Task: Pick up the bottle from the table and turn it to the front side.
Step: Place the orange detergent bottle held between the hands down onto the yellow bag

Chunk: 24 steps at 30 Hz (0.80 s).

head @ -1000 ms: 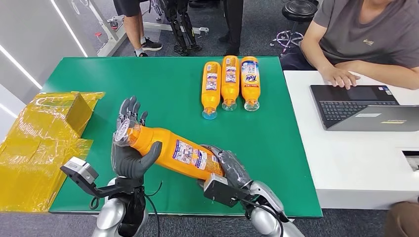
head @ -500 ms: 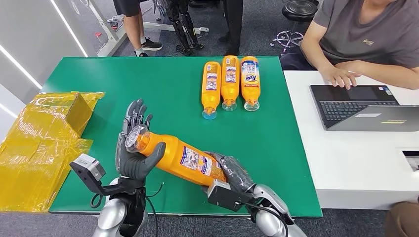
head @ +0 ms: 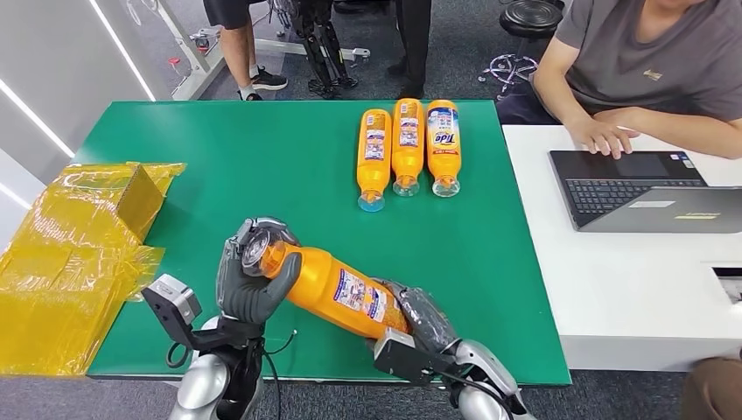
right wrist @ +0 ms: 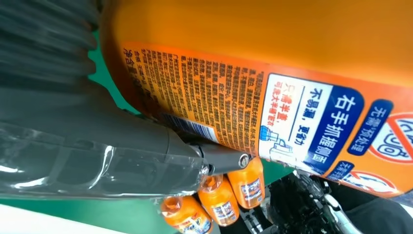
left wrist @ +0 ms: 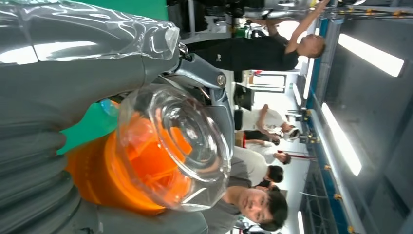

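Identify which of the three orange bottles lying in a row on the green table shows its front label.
The rightmost bottle, nearest the white desk, shows the large blue brand logo; the middle bottle and left bottle show small-print back labels.

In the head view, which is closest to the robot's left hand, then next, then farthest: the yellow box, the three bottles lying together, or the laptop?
From the left hand:
1. Yellow box, on the table's left side.
2. Three bottles, lying side by side at the table's far edge.
3. Laptop, on the white table to the right.

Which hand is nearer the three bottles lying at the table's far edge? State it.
Right. The right hand, gripping the held bottle at its base, sits closer to the three bottles; the left hand grips its cap end, farther left.
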Available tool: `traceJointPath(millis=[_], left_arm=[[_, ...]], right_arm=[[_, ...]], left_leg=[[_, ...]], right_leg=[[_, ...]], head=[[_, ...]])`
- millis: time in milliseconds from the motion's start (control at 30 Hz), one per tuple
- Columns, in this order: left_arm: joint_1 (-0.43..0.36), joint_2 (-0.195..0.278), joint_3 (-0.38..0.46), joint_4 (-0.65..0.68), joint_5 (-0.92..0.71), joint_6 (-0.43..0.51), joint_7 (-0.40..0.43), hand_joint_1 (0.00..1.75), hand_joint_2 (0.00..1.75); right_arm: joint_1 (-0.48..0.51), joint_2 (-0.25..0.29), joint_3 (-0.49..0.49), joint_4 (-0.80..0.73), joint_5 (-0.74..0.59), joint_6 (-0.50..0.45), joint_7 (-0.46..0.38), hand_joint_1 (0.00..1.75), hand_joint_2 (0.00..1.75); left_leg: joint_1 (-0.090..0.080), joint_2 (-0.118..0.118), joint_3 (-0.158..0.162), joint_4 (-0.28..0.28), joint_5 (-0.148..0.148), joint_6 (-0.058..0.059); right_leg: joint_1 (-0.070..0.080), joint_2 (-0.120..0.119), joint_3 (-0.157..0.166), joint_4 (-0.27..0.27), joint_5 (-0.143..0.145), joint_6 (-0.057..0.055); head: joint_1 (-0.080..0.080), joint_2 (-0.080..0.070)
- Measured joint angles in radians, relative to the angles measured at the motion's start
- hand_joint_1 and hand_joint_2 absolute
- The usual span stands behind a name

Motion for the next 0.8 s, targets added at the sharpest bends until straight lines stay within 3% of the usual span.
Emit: traceJointPath(millis=[267, 300, 400, 433, 800], left_arm=[[0.0, -0.013, 0.0, 0.0, -0.003, -0.005, 0.0, 1.75, 1.75], [0.0, -0.014, 0.0, 0.0, -0.003, -0.006, 0.0, 1.75, 1.75], [-0.001, -0.014, 0.0, 0.0, -0.003, -0.008, 0.0, 1.75, 1.75], [-0.001, -0.014, 0.0, 0.0, -0.004, -0.009, 0.001, 1.75, 1.75], [-0.012, -0.014, 0.01, 0.003, 0.023, -0.004, 0.009, 1.75, 1.75]], right_arm=[[0.037, 0.005, -0.013, -0.025, -0.017, -0.027, -0.006, 1.75, 1.75], [0.038, 0.006, -0.015, -0.026, -0.017, -0.028, -0.006, 1.43, 1.75], [0.043, 0.008, -0.018, -0.029, -0.018, -0.048, -0.015, 0.12, 1.75], [0.045, 0.011, -0.018, -0.032, -0.021, -0.059, -0.022, 0.0, 1.75], [0.051, 0.063, -0.018, -0.11, -0.139, -0.298, -0.121, 0.0, 1.75]], left_leg=[[0.0, 0.0, 0.0, 0.0, 0.0, 0.0], [0.0, 0.0, 0.0, 0.0, 0.0, 0.0], [0.0, 0.0, 0.0, 0.0, 0.0, 0.0], [0.0, 0.0, 0.0, 0.0, 0.0, 0.0], [0.0, 0.0, 0.0, 0.0, 0.0, 0.0]], right_leg=[[0.0, 0.0, 0.0, 0.0, 0.0, 0.0], [0.0, 0.0, 0.0, 0.0, 0.0, 0.0], [0.0, 0.0, 0.0, 0.0, 0.0, 0.0], [0.0, 0.0, 0.0, 0.0, 0.0, 0.0], [0.0, 0.0, 0.0, 0.0, 0.0, 0.0]], head=[[0.0, 0.0], [0.0, 0.0], [0.0, 0.0], [0.0, 0.0], [0.0, 0.0]])
